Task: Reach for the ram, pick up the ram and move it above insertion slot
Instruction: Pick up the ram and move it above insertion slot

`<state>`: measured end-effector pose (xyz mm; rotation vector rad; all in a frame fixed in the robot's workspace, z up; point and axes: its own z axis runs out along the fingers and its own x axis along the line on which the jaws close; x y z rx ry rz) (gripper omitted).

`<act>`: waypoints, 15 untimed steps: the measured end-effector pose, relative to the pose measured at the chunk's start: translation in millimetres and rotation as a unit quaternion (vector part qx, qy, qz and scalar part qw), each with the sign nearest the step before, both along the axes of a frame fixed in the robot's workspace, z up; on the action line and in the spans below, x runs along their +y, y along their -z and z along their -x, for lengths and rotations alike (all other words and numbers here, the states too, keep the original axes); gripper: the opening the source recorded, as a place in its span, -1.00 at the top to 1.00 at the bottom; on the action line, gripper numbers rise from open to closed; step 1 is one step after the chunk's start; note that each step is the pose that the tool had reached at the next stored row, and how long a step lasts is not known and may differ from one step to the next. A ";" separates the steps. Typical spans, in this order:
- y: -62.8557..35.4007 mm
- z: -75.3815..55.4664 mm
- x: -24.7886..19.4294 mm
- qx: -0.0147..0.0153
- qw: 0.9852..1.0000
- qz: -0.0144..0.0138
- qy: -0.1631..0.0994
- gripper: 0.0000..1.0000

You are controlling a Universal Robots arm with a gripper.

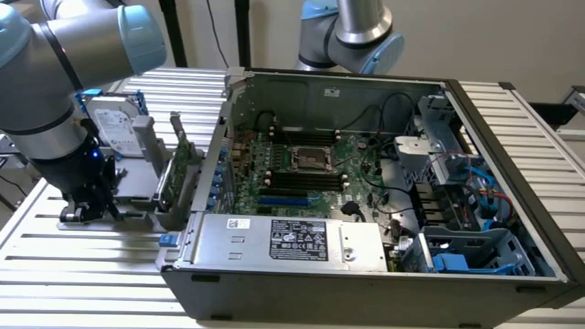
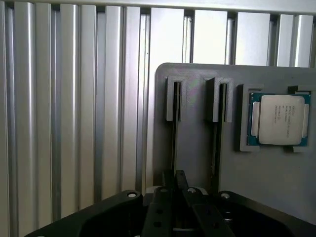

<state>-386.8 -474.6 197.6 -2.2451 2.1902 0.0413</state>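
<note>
One thin ram (image 2: 174,143) stands on edge in a slot of the grey holder (image 2: 197,163), and from the wrist we see it as a narrow dark strip that runs from a pair of grey posts straight in between the jaws. The gripper (image 2: 174,176) sits right over its middle. Its black fingers (image 2: 160,212) are drawn in close, and the jaws are clenched on the ram's edge, with the ram itself seated in the holder. Just to one side of the jaws we see a second slot (image 2: 217,143) with the same kind of dark strip, running parallel to the first. Farther off on that side, a processor chip (image 2: 279,120) lies flat in a square recess of the holder. On the other side of the jaws, and beyond the holder, is the ribbed metal table (image 2: 59,123). In the exterior view, the arm (image 1: 46,103) reaches down to the holder. A silver hard drive (image 1: 117,127) and a green card (image 1: 183,154) stand upright close behind the jaws. The open computer case (image 1: 366,288) lies beyond them, well apart from the jaws.
</note>
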 end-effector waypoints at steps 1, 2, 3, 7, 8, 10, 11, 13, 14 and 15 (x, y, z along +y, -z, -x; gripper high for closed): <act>0.0 0.0 0.1 0.000 1.000 0.000 0.000 0.73; 0.0 0.0 0.1 0.000 1.000 0.000 0.001 0.73; 0.0 0.0 0.2 0.000 1.000 0.000 0.002 0.73; -1.1 0.0 0.3 0.000 1.000 0.000 0.004 0.74; -2.0 0.0 0.3 0.000 1.000 0.000 0.005 0.74; -5.3 0.1 0.4 0.001 1.000 0.000 0.006 0.74; -7.4 0.0 0.3 0.001 1.000 -0.001 0.006 0.74; -12.8 0.0 0.3 0.001 1.000 -0.001 0.007 0.74; -16.5 0.0 0.3 0.001 1.000 -0.001 0.007 0.74; -20.7 0.0 0.3 0.001 1.000 -0.001 0.007 0.74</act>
